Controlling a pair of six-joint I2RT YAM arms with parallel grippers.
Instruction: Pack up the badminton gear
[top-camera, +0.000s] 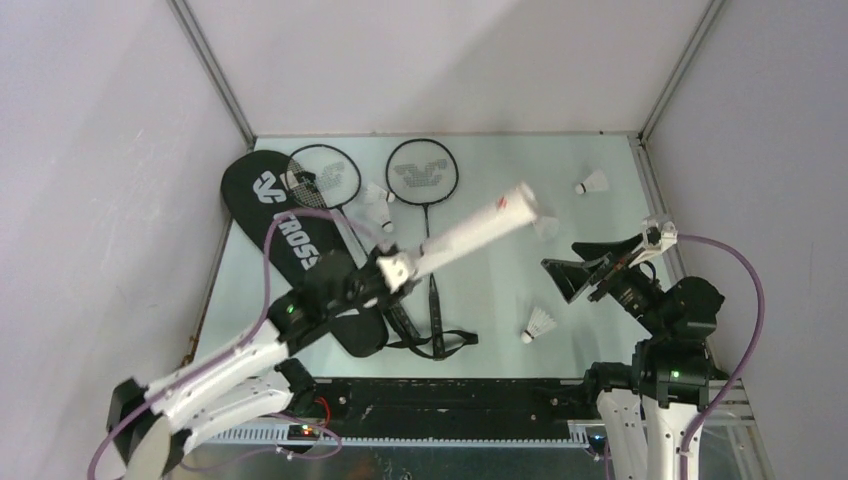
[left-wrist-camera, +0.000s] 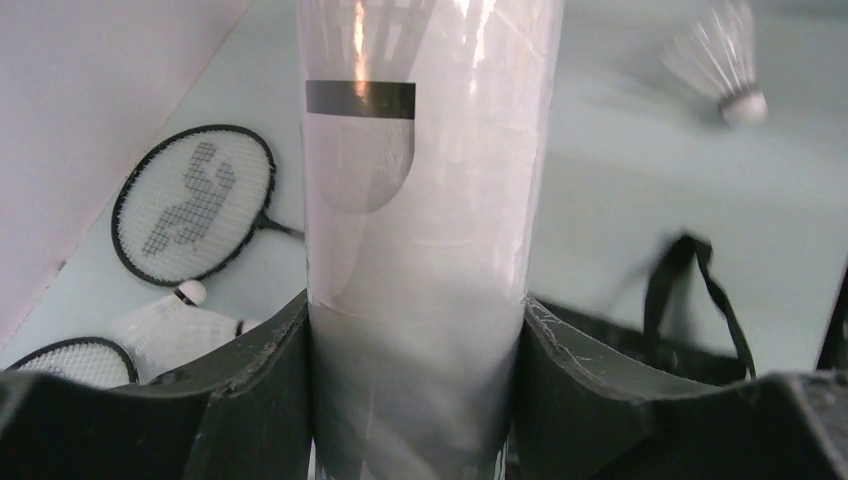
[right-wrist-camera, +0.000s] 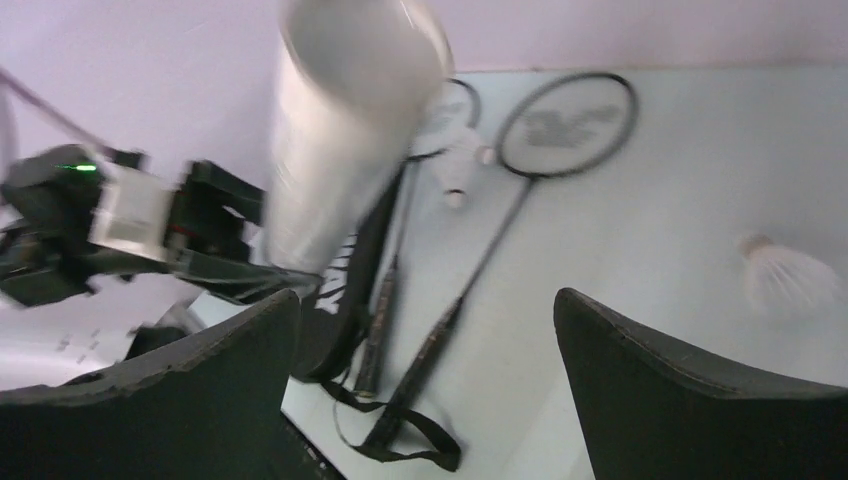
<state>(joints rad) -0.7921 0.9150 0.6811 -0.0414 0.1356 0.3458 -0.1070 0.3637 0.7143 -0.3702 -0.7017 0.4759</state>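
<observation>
My left gripper (top-camera: 392, 272) (left-wrist-camera: 415, 330) is shut on the near end of the long white tube (top-camera: 465, 232) (left-wrist-camera: 420, 250) (right-wrist-camera: 340, 150), which is lifted off the table and slants up to the right. Two black rackets (top-camera: 322, 175) (top-camera: 422, 170) lie at the back, and one head rests partly on the black racket bag (top-camera: 290, 235). White shuttlecocks lie at the back right (top-camera: 594, 183), front middle (top-camera: 540, 322), between the rackets (top-camera: 378, 205) and by the tube's far end (top-camera: 545, 226). My right gripper (top-camera: 585, 275) (right-wrist-camera: 425, 340) hovers open and empty at the right.
The bag's black strap (top-camera: 440, 343) loops on the table near the front edge. White walls close in the table on three sides. A purple cable (top-camera: 745, 290) arcs beside the right arm.
</observation>
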